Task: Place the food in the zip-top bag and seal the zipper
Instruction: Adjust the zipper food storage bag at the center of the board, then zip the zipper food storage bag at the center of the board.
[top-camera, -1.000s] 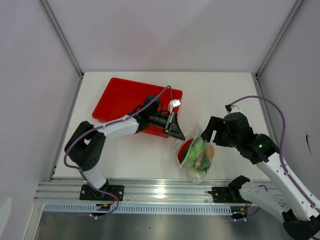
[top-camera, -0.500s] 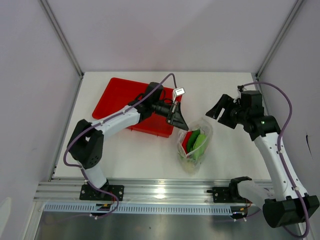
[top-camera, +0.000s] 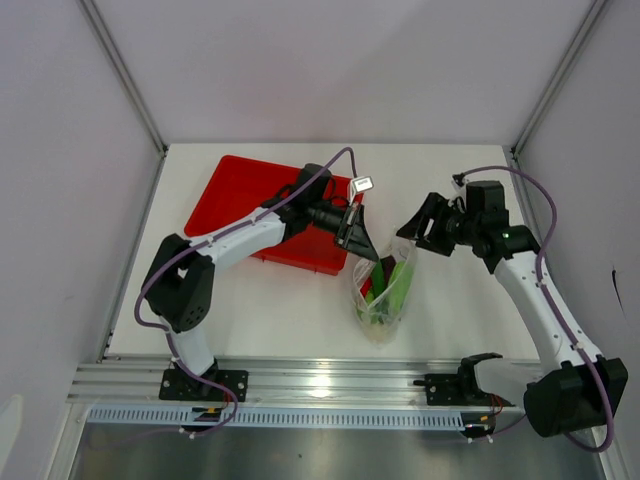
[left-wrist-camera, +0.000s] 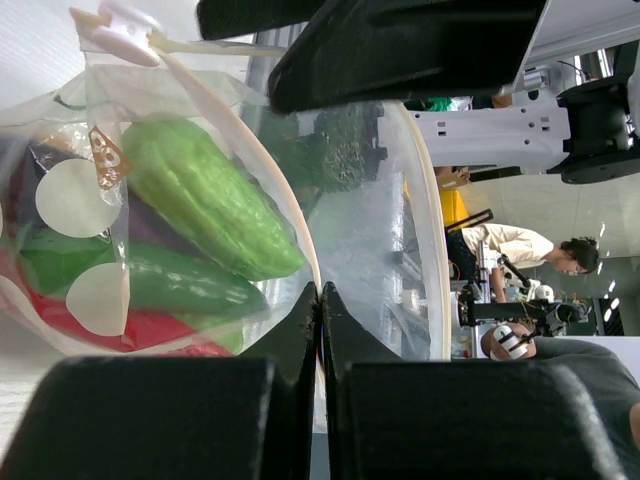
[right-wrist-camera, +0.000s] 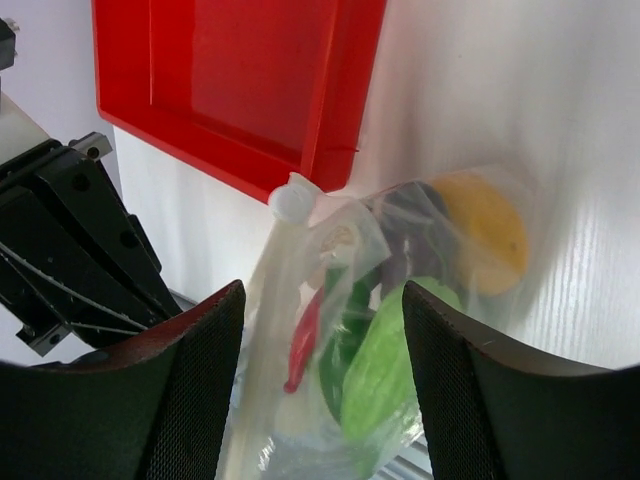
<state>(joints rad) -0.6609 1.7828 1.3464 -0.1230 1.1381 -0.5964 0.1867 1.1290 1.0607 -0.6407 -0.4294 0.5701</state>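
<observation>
One zip-top bag (top-camera: 385, 298), top edge pinched by left claw (top-camera: 366, 250); right claw (top-camera: 412, 226) spread open, gripping nothing. Lemon, bitter melon, eggplant and chilies bagged. One red tray (top-camera: 240, 195).

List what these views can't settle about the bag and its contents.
Zipper: left wrist view, the left end effector covers part of it; top view too small to show whether it is sealed.
Food: pieces overlap inside the crinkly zip-top bag in every view; no count possible.
Red tray: top view, left arm hides its right part.
</observation>
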